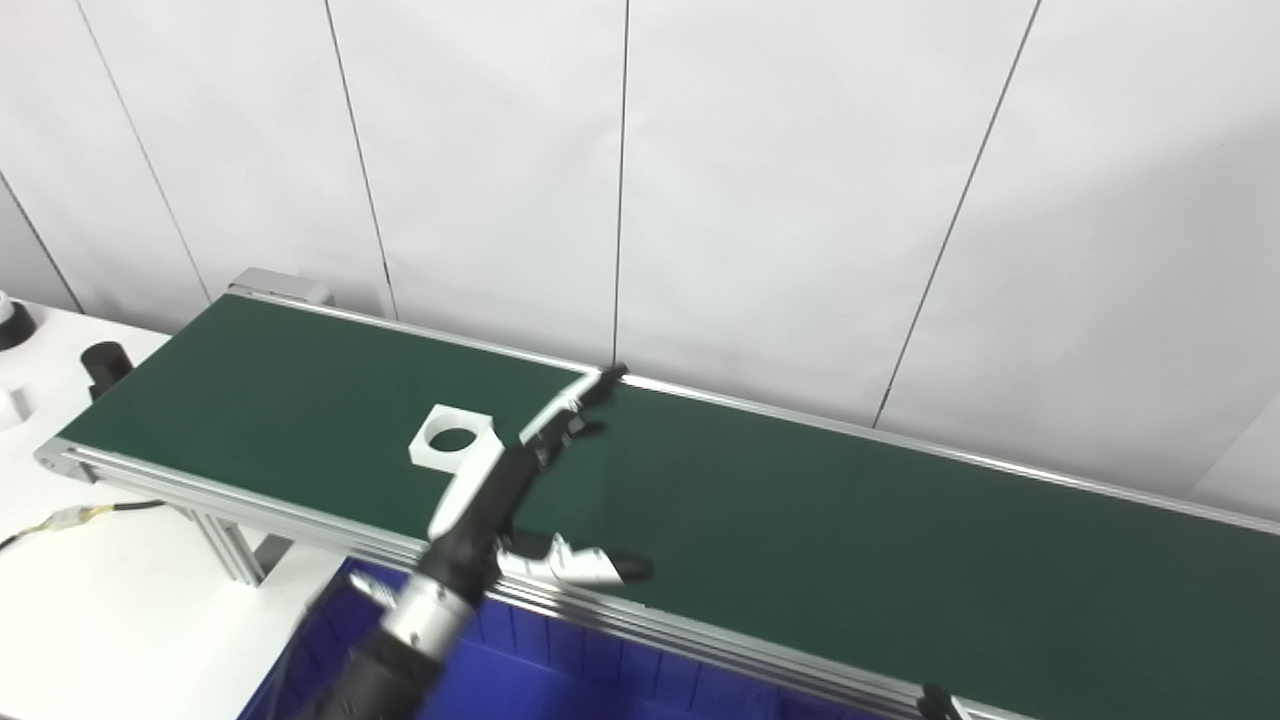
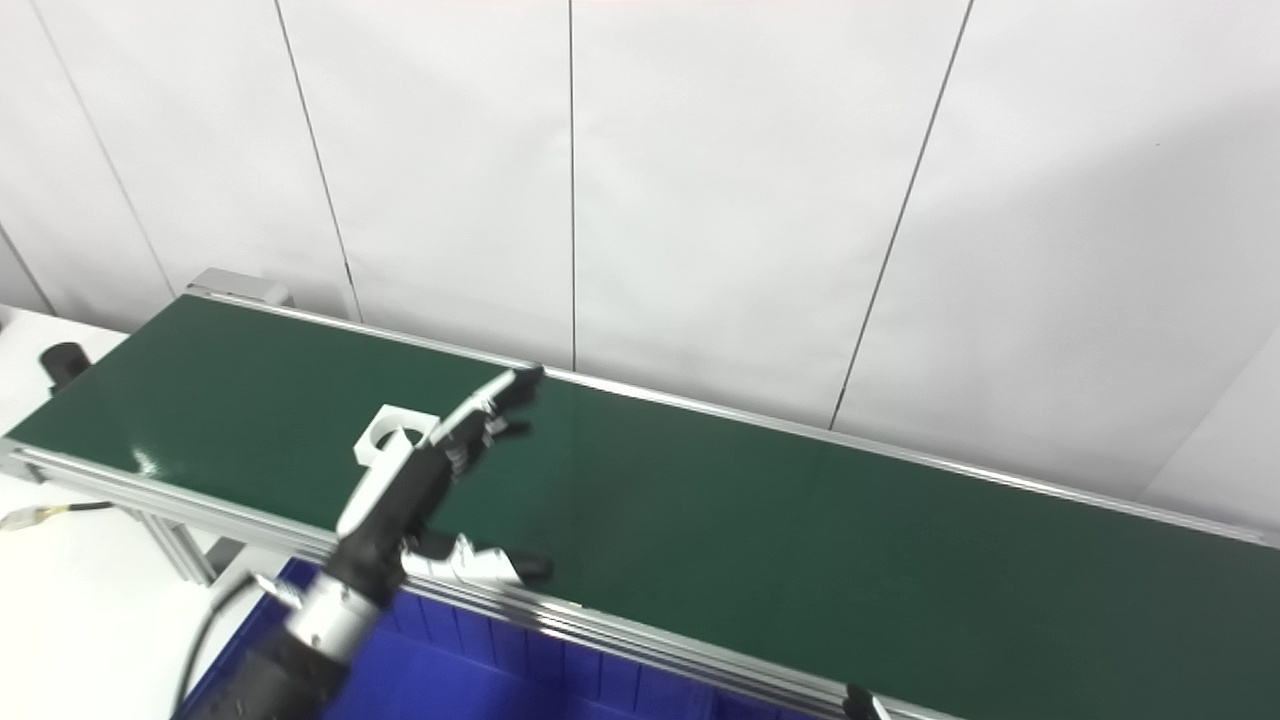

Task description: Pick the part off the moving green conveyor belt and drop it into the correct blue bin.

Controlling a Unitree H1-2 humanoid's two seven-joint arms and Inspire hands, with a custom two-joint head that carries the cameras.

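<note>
White panelled wall (image 1: 800, 180); black knob (image 1: 104, 362); cable (image 1: 90, 515) on table (image 1: 90, 610).

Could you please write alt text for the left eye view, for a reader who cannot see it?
The robot's left hand, fingers spread open, reaches over a green conveyor belt just right of a flat white square part with a round hole. A blue bin sits below the belt's near edge; white wall panels stand behind.

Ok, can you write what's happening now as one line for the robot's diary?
phase: reaching | left hand: open, over green belt | white part: on belt, beside hand, not grasped | blue bin: below | right hand: just in view at bottom edge
</note>
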